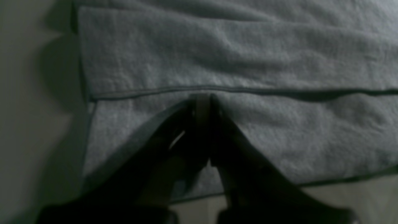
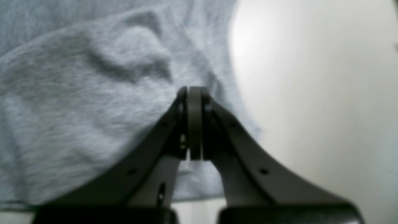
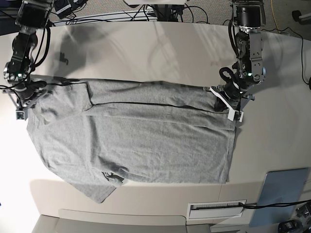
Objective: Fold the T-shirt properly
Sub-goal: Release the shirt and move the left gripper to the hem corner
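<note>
The heather-grey T-shirt (image 3: 146,141) lies spread across the white table (image 3: 146,53), plain side up, with its far strip folded over along a long crease. At the shirt's right edge, my left gripper (image 3: 229,108) is raised a little above the table. The left wrist view shows the left gripper (image 1: 202,98) shut, its tips pinching the T-shirt (image 1: 248,56) at a hemmed edge. My right gripper (image 3: 22,104) sits at the shirt's far left corner. Close up, the right gripper (image 2: 194,90) is shut on the T-shirt (image 2: 77,109), where the cloth puckers.
A blue-grey flat panel (image 3: 284,189) lies at the front right of the table. A white slotted piece (image 3: 216,208) sits by the front edge. Cables (image 3: 170,12) run behind the table's far edge.
</note>
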Available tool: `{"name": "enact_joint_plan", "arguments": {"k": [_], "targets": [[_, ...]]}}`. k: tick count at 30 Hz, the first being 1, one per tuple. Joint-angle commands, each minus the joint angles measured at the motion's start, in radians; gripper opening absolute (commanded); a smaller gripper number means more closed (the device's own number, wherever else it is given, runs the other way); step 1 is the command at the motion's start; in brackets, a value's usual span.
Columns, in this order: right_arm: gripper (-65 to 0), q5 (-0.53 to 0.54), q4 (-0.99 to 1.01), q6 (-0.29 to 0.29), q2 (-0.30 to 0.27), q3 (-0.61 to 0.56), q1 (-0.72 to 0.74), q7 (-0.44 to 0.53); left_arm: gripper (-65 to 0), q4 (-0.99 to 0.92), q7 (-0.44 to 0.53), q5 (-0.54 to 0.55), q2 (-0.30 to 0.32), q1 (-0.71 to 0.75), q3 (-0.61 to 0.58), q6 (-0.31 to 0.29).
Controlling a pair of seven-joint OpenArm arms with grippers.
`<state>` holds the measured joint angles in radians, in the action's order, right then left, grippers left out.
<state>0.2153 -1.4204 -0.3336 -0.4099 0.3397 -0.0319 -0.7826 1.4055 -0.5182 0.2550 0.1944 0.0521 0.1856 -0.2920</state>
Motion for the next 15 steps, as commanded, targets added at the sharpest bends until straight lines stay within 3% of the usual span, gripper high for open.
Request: {"name": "enact_joint_plan", "arguments": {"k": [1,7,15], "targets": [[-65.0,0.005,0.016,-0.006,-0.019,0.004,0.017,0.007,-65.0,-0.003,-0.061,-0.02,0.006,0.012,0.001,0.0],[-65.0,-0.047,0.066,-0.006,-0.023,0.005,-0.049,0.016,-65.0,0.008,-0.064,-0.055,0.008,0.113,0.001,-0.042],[-65.0,-0.059,-0.02,0.003,-0.048,0.015,-0.239,0.056,-65.0,0.108,-0.048,-0.08,0.017,0.315,0.001,-0.045]]}}
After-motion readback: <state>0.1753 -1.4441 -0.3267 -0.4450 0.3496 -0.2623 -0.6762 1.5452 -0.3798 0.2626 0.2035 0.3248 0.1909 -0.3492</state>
